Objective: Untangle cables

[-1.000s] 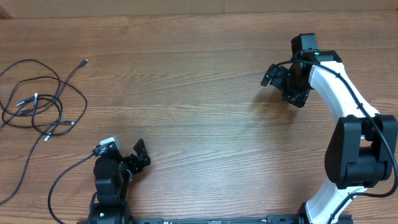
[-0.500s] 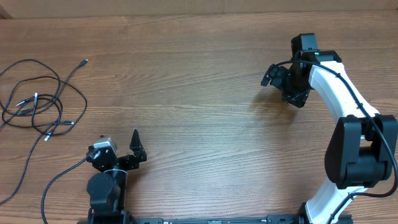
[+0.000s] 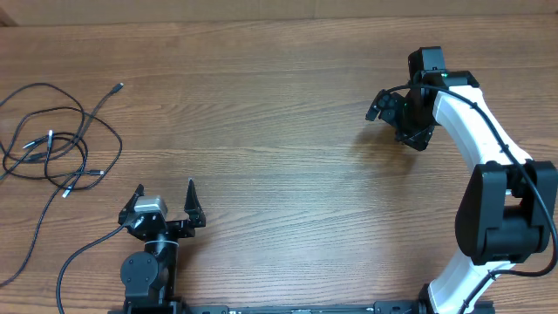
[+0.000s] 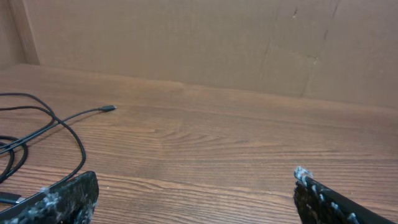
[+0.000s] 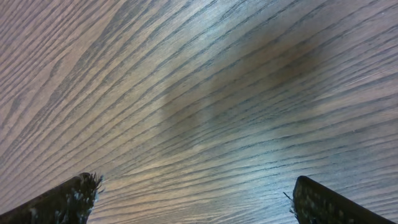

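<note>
- Both arms are over the wooden table (image 3: pixel 261 166), and neither one has anything in its grasp.
- The left gripper (image 3: pixel 165 188) sits at the near edge, left of centre, with its two dark fingers (image 3: pixel 191 194) spread wide and nothing but bare wood between them.
- From the left wrist camera, the left gripper (image 4: pixel 194 186) looks out low across the tabletop towards a cardboard wall (image 4: pixel 249 43) at the far side, jaws gaping.
- The cables (image 3: pixel 52 144) lie in a loose tangle at the far left of the table, well apart from both grippers.
- They make overlapping black loops, with several silver-tipped plugs (image 3: pixel 50 136) caught in the middle of the heap.
- One strand breaks free and runs out to the right, ending in a small plug (image 3: pixel 118 87) on open wood; the left wrist view shows that same plug end (image 4: pixel 109 109) lying flat.
- Another strand trails from the heap down towards the near left edge.
- Over on the far right, the right gripper (image 3: pixel 397 122) hangs off its white arm (image 3: pixel 471 122), well away from the cables.
- The right wrist camera shows the right gripper (image 5: pixel 194 186) fully spread and pointing down, with only wood grain and shadow under it.
</note>
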